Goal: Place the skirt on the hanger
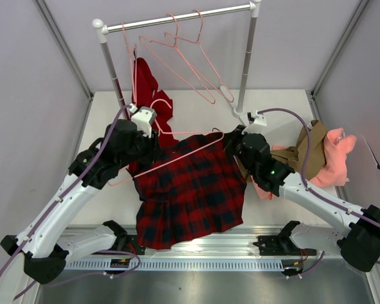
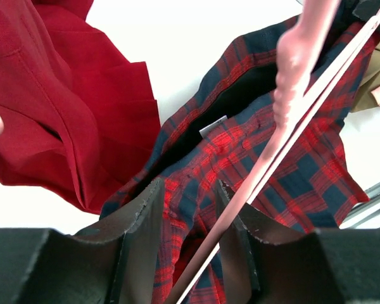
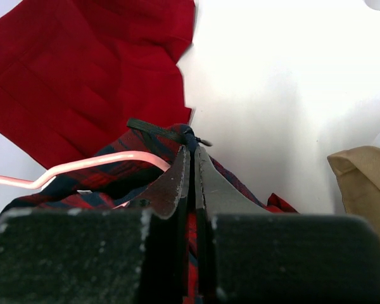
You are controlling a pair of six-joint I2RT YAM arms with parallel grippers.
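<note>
Grey walls (image 1: 25,76) on three sides of a white table (image 1: 196,107). At the back, a chrome clothes rail (image 1: 177,19) with spare hangers (image 1: 190,63) of pale pink hooked over it. By the rail's left post, a plain red garment (image 1: 149,85), partly down on the tabletop.

At mid-table, the skirt (image 1: 196,190) in red and dark navy plaid, top edge held up between the two arms, flared hem spread toward the near edge. Across that top edge, slanting from low on the left to high on the right, the hanger (image 1: 183,152), pale pink, hook end toward the red garment.

Left gripper (image 2: 190,187) at the skirt's left corner: fingers (image 2: 145,215) part-way apart, plaid cloth and the hanger's bar both in the gap. No telling from these views whether pinched or merely straddled. Just beyond, the dark open waist with a small grey label (image 2: 213,126).

Right gripper (image 3: 191,152) at the skirt's right corner: clamped tight on the plaid edge, with a dark strip (image 3: 158,126), zip-like, poking out at the tips.

Off to the right, beyond the right arm, a tan garment (image 1: 313,152) and a pink garment (image 1: 339,155) heaped together.
</note>
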